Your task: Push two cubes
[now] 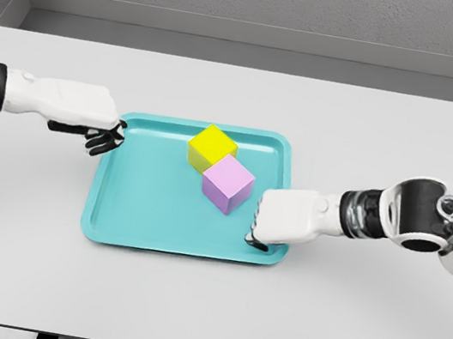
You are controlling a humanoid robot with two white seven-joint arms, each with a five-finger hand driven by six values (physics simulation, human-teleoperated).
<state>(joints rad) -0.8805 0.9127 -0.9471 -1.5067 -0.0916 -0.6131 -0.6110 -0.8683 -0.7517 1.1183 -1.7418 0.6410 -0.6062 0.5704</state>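
Note:
A yellow cube (211,148) and a pink cube (228,183) sit touching corner to side on a teal tray (142,208), the yellow one farther back. My left hand (103,140) hovers at the tray's upper left corner, its dark fingers curled, holding nothing. At the tray's right rim, my right hand (256,229) has its fingers curled downward, a short gap to the right of the pink cube and not touching it.
The tray lies in the middle of a white table (356,330). A grey wall runs behind the table's far edge.

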